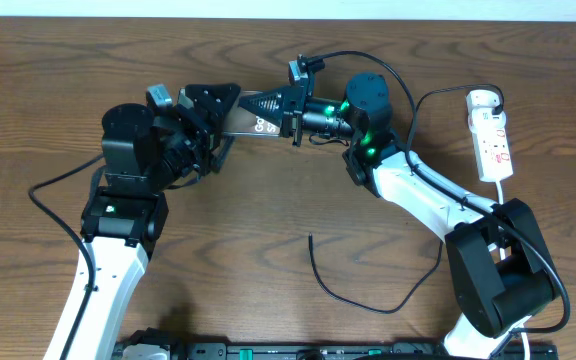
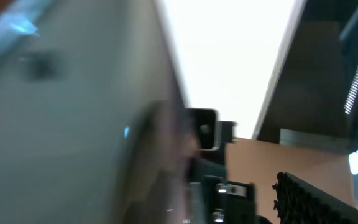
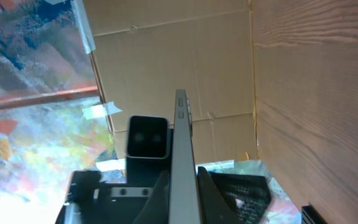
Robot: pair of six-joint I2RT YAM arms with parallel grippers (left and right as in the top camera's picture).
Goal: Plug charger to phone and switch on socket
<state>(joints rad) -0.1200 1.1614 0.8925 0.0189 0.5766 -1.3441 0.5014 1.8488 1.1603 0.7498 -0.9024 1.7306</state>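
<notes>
Table (image 1: 268,210): no containers.
Socket (image 1: 492,135): upper right of the overhead frame, lying top to bottom.
Phone (image 1: 253,119): top centre, long axis left-right, lifted flat between both arms.
Right gripper (image 1: 290,110): closed narrow on the phone's right end.
Left gripper (image 1: 211,118): jaws wide around its left end.
Charger (image 1: 353,290): lower centre, loose, tip pointing up; right arm nearer.
</notes>
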